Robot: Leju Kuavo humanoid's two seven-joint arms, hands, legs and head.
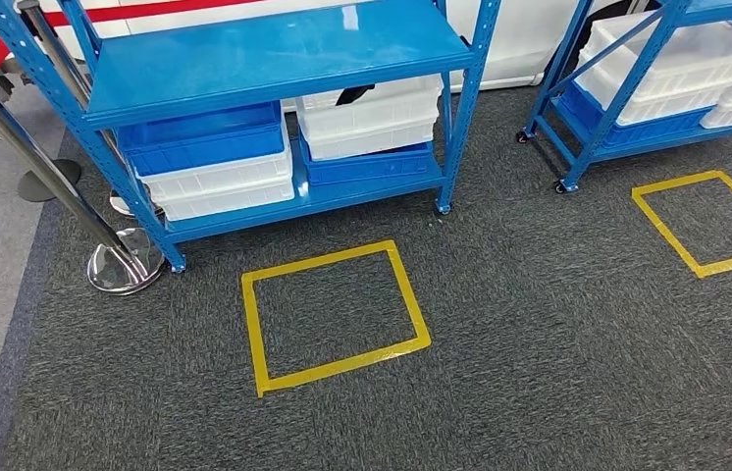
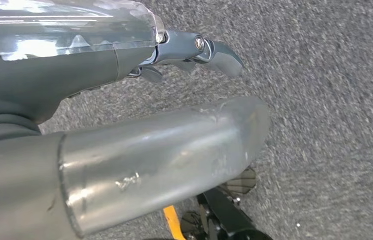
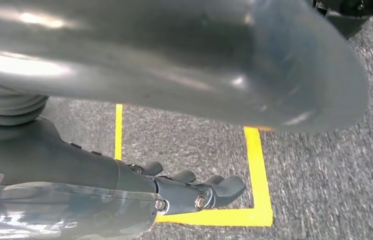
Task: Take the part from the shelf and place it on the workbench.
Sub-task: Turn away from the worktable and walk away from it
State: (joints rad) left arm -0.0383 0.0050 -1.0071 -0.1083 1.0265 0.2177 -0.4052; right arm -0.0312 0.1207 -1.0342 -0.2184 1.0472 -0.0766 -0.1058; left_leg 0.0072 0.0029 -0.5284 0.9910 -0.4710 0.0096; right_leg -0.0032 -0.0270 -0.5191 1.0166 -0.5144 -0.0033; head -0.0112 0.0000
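Note:
The blue metal shelf (image 1: 274, 59) stands ahead of me on grey carpet. Its lower level holds stacked blue and white bins (image 1: 210, 162) and a white bin (image 1: 372, 123) on a blue one. A dark object (image 1: 354, 95) shows inside that white bin; I cannot tell what it is. My left hand (image 2: 124, 55) hangs over the carpet, fingers (image 2: 219, 55) extended, holding nothing. My right hand (image 3: 99, 175) also hangs, fingers (image 3: 214, 190) loosely extended and holding nothing, above a yellow tape corner (image 3: 257, 175).
A yellow tape square (image 1: 323, 261) marks the carpet in front of the shelf, another (image 1: 676, 182) lies at the right. A second blue shelf on wheels (image 1: 588, 147) with white bins stands at the right. Chrome barrier posts (image 1: 122, 265) stand at the left.

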